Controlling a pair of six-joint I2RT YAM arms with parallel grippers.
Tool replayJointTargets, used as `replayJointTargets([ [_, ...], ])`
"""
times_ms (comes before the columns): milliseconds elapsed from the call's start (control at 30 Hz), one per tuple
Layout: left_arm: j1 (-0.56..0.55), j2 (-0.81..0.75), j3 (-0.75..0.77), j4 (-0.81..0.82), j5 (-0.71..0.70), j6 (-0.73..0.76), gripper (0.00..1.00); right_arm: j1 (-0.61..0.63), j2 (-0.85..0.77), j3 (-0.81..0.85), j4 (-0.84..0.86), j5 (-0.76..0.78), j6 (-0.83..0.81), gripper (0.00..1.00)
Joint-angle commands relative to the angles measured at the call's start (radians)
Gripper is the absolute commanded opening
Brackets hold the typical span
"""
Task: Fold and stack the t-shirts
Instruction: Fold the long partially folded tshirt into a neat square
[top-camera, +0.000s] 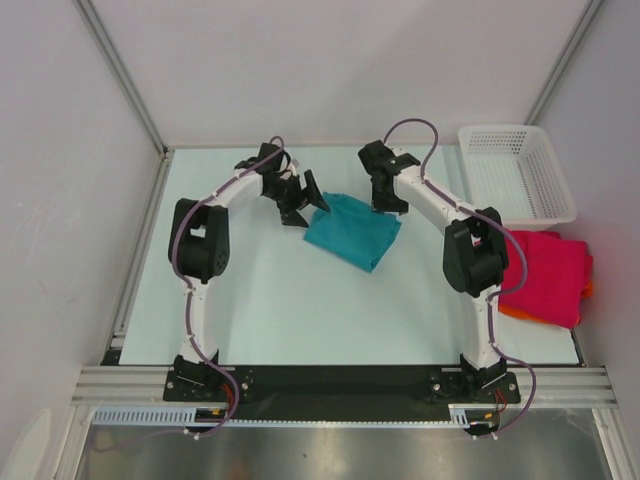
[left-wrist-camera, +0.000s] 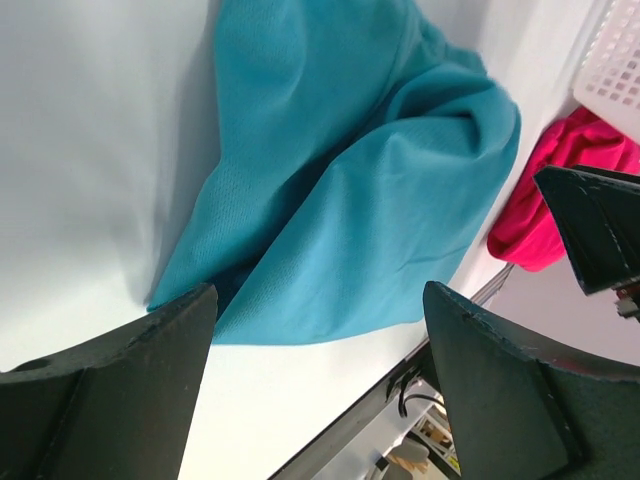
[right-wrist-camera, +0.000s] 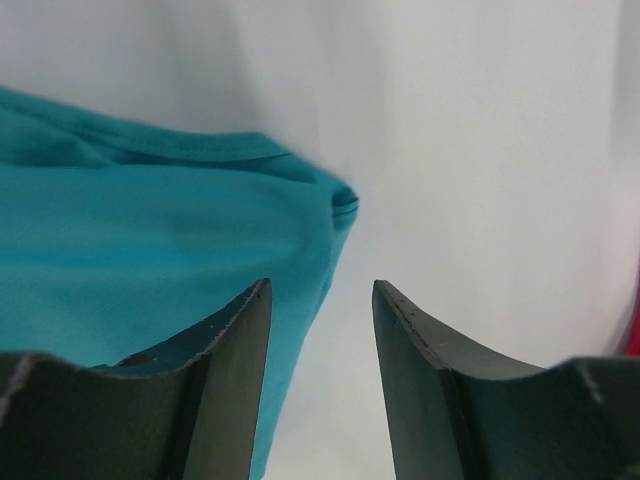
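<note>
Hovering just off the 9 o'clock corner of the teal shirt (top-camera: 352, 230), the left jaws stand spread wide with nothing between them. The teal shirt lies near the middle of the bench (top-camera: 270, 300), a little toward 12 o'clock, folded into a rough, skewed rectangle. The left wrist view shows a puffed ridge running across it rather than a flat crease. At its 2 o'clock corner the right jaws are parted too, more narrowly, holding nothing, with the hemmed corner just ahead of them. Farther right, the basket (top-camera: 497, 128) sits at 2 o'clock on the bench. The pink shirt (top-camera: 548, 275) lies folded at 3 o'clock, with only an edge of an orange shirt (top-camera: 512, 312) peeking from under it. The fold looks done, and the carry to the pile is probably next. The risk I see is the loose ridge: a pinch that catches only the top layer would let the fold fall open in the lift. The pile also sits at the bench's 3 o'clock edge, close behind the right elbow (top-camera: 475, 250), so a careless swing could shove it askew or overboard.
</note>
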Motion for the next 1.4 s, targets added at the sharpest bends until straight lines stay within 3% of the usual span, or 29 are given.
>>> replayJointTargets([
  [0,-0.002,-0.108,-0.060,0.048,-0.001,0.032,0.89,0.061,-0.045,0.068,0.008,-0.042,0.000,0.50],
  [433,-0.005,-0.332,-0.420,0.185,0.016,0.029,0.89,0.080,0.240,0.252,0.040,-0.110,-0.034,0.50],
  [900,-0.006,-0.431,-0.509,0.157,-0.016,0.063,0.89,-0.019,0.424,0.554,0.008,-0.105,-0.142,0.50],
  [1133,-0.012,-0.428,-0.558,0.162,-0.025,0.072,0.89,-0.024,0.325,0.512,-0.003,-0.098,-0.137,0.50],
  [1367,-0.028,-0.495,-0.673,0.257,-0.050,0.051,0.93,0.028,0.044,0.258,0.017,-0.047,-0.102,0.50],
])
